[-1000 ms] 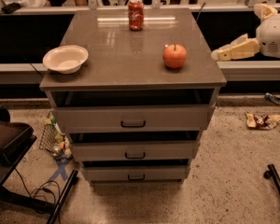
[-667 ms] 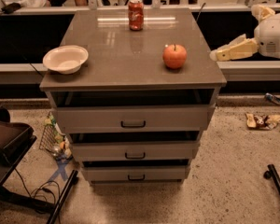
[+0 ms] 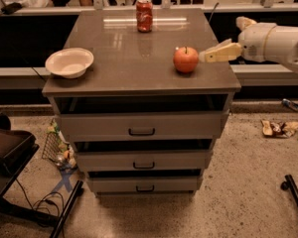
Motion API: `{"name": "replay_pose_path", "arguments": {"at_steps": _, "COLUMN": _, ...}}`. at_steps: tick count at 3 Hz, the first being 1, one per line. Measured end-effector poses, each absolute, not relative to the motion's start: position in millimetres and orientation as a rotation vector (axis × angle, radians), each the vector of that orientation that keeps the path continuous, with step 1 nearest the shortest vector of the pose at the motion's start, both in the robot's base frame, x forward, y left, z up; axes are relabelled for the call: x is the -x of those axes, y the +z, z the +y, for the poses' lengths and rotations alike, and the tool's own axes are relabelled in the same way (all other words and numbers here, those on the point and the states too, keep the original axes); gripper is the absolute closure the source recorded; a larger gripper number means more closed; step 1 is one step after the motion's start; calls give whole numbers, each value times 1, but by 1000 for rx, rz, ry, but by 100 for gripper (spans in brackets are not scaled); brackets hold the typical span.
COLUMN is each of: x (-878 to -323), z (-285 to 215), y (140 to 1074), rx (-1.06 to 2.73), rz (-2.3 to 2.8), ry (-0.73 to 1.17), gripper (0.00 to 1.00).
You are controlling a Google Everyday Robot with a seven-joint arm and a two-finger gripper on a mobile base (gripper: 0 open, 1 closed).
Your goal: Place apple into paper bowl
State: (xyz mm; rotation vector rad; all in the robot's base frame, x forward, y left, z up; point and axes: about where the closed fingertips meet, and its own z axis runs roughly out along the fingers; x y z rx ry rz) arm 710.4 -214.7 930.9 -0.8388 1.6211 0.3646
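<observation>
The orange-red apple [image 3: 186, 59] stands on the right front part of the grey cabinet top [image 3: 124, 58]. The off-white paper bowl [image 3: 69, 62] sits empty at the left front corner of the top. My gripper [image 3: 220, 38] reaches in from the right at the height of the top. Its fingers are open and empty. The lower pale finger [image 3: 219, 52] points at the apple and ends just to the right of it, without touching it.
A red soda can [image 3: 144, 15] stands at the back middle of the top. The cabinet has three drawers [image 3: 141, 128], each slightly open. Litter [image 3: 278, 128] lies on the floor at right, a dark chair [image 3: 7, 148] and cables at left.
My gripper has moved left, closer to the apple. The apple, bowl and can have not moved on the top.
</observation>
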Motion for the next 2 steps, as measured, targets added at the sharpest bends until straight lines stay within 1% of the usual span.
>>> {"name": "replay_pose_path", "arguments": {"at_steps": 1, "x": -735, "z": -199, "y": 905, "rx": 796, "rz": 1641, "ry": 455, "gripper": 0}}
{"name": "replay_pose_path", "arguments": {"at_steps": 2, "x": -746, "z": -179, "y": 880, "rx": 775, "rz": 1657, "ry": 548, "gripper": 0}}
